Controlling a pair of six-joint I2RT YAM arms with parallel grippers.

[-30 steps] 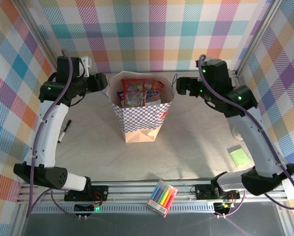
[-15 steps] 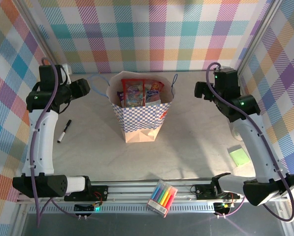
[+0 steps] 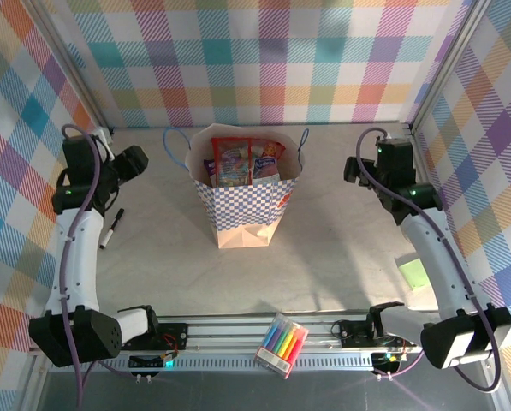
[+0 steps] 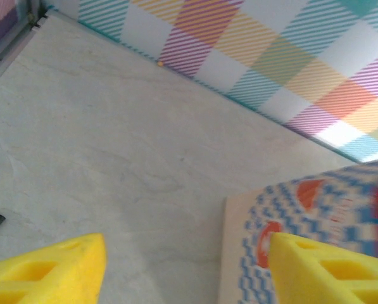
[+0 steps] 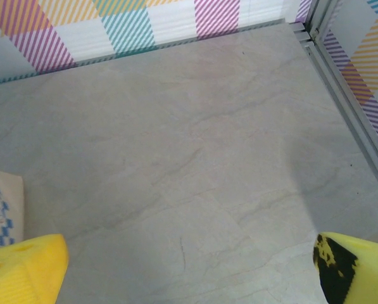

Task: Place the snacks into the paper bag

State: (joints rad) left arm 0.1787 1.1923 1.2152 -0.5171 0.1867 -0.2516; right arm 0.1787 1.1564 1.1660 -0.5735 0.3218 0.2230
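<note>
Well, plaid walls [image 3: 264, 60] ring a pale counter [image 3: 341, 257]; the paper bag [image 3: 242, 214] holding snacks [image 3: 238, 163] stands centre frame, apart from the left claw [image 3: 135, 159] and right claw [image 3: 351, 169], both gaping wide.

A lab robot cell: plaid backdrop walls [image 3: 264, 60] and an aluminium frame rail [image 3: 229, 327] enclose a pale tabletop [image 3: 323, 248].
</note>
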